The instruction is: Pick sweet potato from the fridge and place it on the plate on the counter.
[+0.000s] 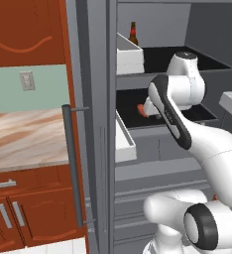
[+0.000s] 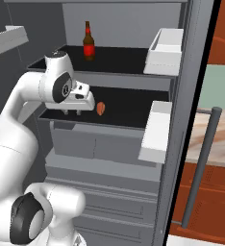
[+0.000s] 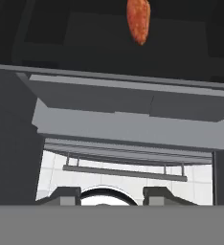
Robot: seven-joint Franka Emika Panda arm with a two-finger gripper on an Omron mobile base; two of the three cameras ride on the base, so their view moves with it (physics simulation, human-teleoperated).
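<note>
Gripper (image 2: 72, 112): my jaws open, holding nothing, at the fridge (image 2: 181, 57) shelf edge.
Sweet potato (image 2: 101, 108): apart.
Risk: I think reaching in closed knocks it deeper.

Inside the open fridge (image 2: 129, 158), a sweet potato (image 2: 101, 108) lies on the middle shelf (image 2: 129, 108), just right of the robot's gripper (image 2: 72, 112), whose fingers point down at the shelf's near edge, apart from the sweet potato. A bottle (image 2: 88, 42) stands at the back of the upper shelf (image 2: 119, 57), above and behind the sweet potato. Door bins (image 2: 165, 50) hang at the right of both shelves. Drawers (image 2: 95, 144) sit below the middle shelf. The counter (image 1: 24, 136) runs left of the fridge door's bar handle (image 1: 73, 163), above cupboards (image 1: 33, 213).
</note>
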